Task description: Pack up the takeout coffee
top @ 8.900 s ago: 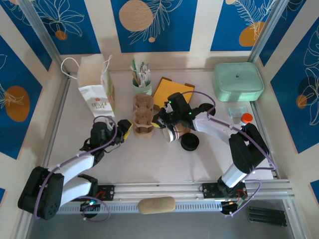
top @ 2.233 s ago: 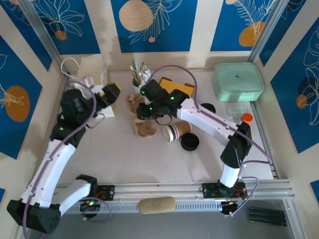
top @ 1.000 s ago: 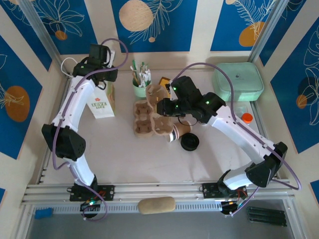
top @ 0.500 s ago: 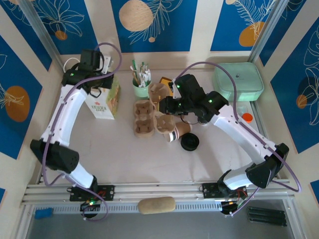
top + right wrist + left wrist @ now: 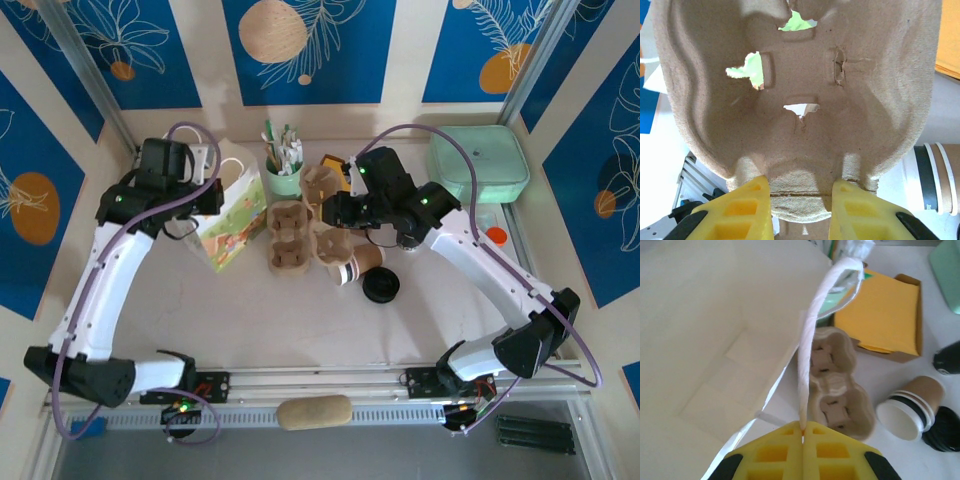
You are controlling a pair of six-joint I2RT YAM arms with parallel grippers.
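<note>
so the left gripper (image 5: pixel 803 427) is pressed together on the white handle (image 5: pixel 808 360) of the paper bag (image 5: pixel 233 215), which sits tilted at far left; right gripper (image 5: pixel 801 186) is pinching the edge of a pulp cup carrier (image 5: pixel 800 90); the coffee cup (image 5: pixel 358 265) lies on its side mid-table, just near-right of that carrier, with the black lid (image 5: pixel 381 288) right beside it

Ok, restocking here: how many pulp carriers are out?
2: a flat carrier on the table left of the cup, and a held carrier in the right tool. Nested ones could be hidden.
</note>
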